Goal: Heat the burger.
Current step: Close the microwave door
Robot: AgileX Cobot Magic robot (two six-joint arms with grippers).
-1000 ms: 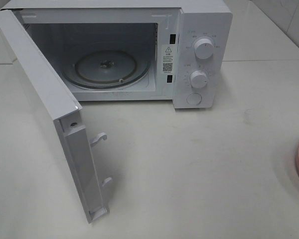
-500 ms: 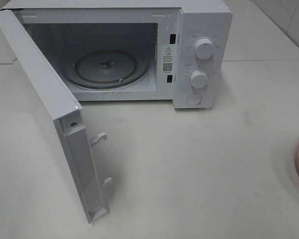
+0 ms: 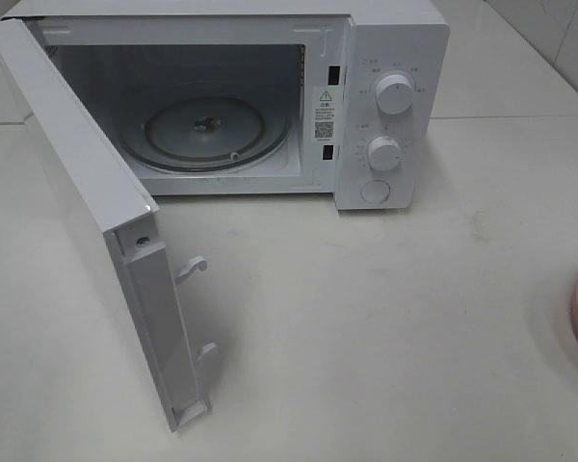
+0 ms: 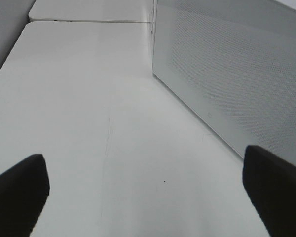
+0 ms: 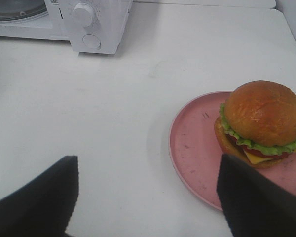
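Right end effector hangs open over the table, beside the burger on its pink plate. Left end effector gapes wide, empty, by the microwave door.

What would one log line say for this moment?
door: open | microwave: empty | burger: on plate | both jaws: open, holding nothing

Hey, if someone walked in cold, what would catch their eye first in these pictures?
Probably the white microwave at the back of the table, its door swung wide open and the glass turntable bare. Next, the burger sitting toward one side of a pink plate, off to the microwave's right.
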